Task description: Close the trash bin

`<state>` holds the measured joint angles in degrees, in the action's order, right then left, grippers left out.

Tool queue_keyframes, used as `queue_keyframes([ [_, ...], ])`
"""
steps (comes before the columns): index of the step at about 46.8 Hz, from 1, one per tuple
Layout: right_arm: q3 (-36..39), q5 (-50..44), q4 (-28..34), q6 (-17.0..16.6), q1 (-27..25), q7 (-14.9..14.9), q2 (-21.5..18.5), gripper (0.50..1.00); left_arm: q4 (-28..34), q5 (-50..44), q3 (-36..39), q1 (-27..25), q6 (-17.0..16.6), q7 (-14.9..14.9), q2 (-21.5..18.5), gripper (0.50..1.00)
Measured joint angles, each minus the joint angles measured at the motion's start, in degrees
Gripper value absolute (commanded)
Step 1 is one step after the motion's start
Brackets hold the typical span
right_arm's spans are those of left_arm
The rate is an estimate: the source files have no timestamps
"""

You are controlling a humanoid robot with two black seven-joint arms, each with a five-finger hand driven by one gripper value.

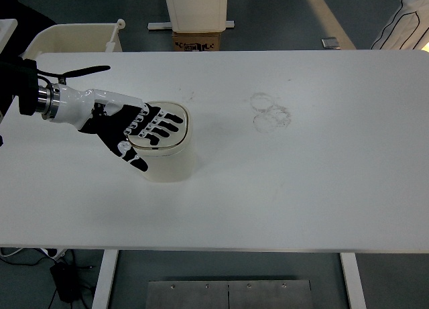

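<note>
- Trash bin (165, 155): a small cream tub with a rounded-square lid, standing upright on the left half of the white table (301, 188), roughly midway between the table's far and near edges, nearer the centre than the left edge.
- The left hand (137, 128) lies flat over the bin's lid (175, 127), palm down, fingers (167, 125) spread apart and stretched out, gripping nothing; whether the palm actually presses on the lid or hovers just above it cannot be told from this high view.
- The thumb (132, 158) hangs off the lid's near-left side, beside the bin's wall.
- The bin sits directly beneath the hand, so any closing push would go straight down; the hand's long axis runs from the table's left edge toward its middle, across the lid.
- The lid looks level and seated in its rim, so by my judgement the closing is done or nearly so.
- Only the left arm reaches the bin; the right arm is out of view.
- Faint ring marks (271, 111) lie well apart, toward the far middle.
</note>
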<state>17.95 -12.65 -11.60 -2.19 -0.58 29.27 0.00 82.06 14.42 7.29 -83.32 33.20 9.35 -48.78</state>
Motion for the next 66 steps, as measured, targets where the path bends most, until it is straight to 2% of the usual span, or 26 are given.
queue_keyframes([
  [34, 0.0, 0.0, 0.0, 0.0, 0.0, 0.0, 0.0, 0.991, 0.0, 0.0, -0.1, 1.2, -0.1, 0.0, -1.1, 1.000],
  [53, 0.0, 0.0, 0.0, 0.0, 0.0, 0.0, 0.0, 0.991, -0.7, -0.9, -1.4, -0.4, -0.4, -0.2, -1.3, 1.000],
  [63, 0.0, 0.0, 0.0, 0.0, 0.0, 0.0, 0.0, 0.991, -5.8, -3.3, -8.4, -0.6, -0.6, -0.5, 0.0, 1.000],
  [66, 0.0, 0.0, 0.0, 0.0, 0.0, 0.1, 0.0, 0.991, -8.2, -4.3, -10.1, -0.6, -0.9, -0.5, 1.9, 1.000],
])
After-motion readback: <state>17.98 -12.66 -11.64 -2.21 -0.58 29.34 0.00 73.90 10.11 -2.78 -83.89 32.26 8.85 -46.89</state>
